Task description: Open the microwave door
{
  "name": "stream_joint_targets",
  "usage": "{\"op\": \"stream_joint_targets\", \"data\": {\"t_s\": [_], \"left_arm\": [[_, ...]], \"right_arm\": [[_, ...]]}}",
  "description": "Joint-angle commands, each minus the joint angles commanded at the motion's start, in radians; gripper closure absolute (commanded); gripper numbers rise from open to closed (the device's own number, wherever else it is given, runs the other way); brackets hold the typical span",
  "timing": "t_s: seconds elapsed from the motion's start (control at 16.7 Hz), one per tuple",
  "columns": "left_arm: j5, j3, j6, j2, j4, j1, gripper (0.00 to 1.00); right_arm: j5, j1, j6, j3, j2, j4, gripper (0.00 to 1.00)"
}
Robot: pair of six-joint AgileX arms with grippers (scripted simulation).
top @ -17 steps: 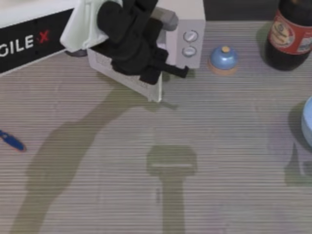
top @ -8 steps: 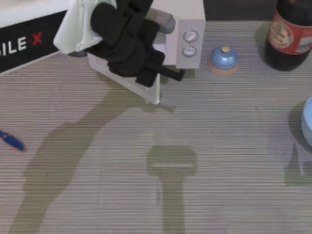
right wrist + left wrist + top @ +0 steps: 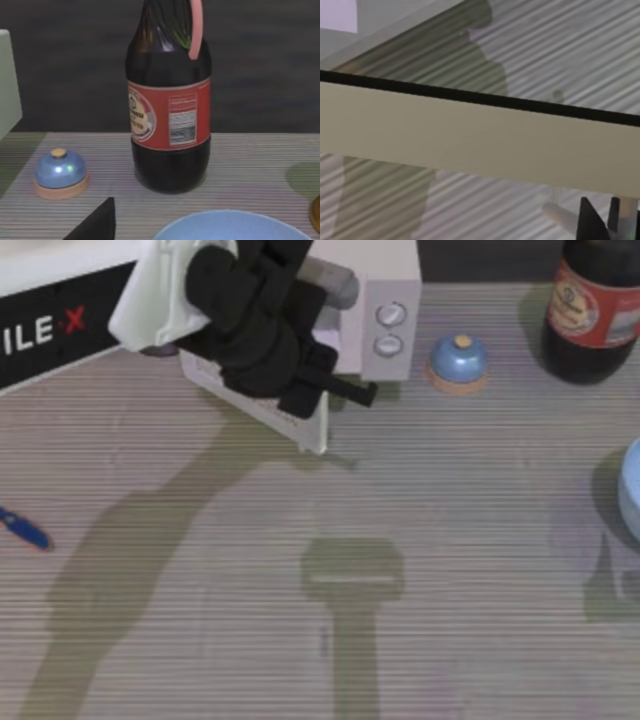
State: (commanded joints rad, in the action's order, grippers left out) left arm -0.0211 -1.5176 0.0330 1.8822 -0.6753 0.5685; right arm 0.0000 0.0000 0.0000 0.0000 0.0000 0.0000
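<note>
Striped table (image 3: 450, 540): microwave door (image 3: 262, 408) is swung partly open from the microwave (image 3: 385, 300); left gripper's (image 3: 325, 390) opening cannot be told.

The left gripper (image 3: 335, 390) has pulled the microwave door (image 3: 262, 408) slightly further open, toward the table's left.

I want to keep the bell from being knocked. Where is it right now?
In the top view the blue bell stands at the table's far edge, right of centre, between the microwave and the dark bottle, touching neither.
</note>
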Motion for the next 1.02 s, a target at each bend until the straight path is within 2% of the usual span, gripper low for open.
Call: {"op": "stream_joint_targets", "data": {"t_s": [0.6, 0.78, 1.02], "left_arm": [[0.0, 0.0, 0.0, 0.0, 0.0, 0.0, 1.0], [0.015, 0.01, -0.011, -0.008, 0.002, 0.0, 1.0], [0.059, 0.063, -0.098, -0.053, 0.015, -0.03, 1.0]], "right_arm": [[0.0, 0.0, 0.0, 0.0, 0.0, 0.0, 0.0], [0.0, 0.0, 0.0, 0.0, 0.0, 0.0, 0.0], [0.0, 0.0, 0.0, 0.0, 0.0, 0.0, 0.0]]}}
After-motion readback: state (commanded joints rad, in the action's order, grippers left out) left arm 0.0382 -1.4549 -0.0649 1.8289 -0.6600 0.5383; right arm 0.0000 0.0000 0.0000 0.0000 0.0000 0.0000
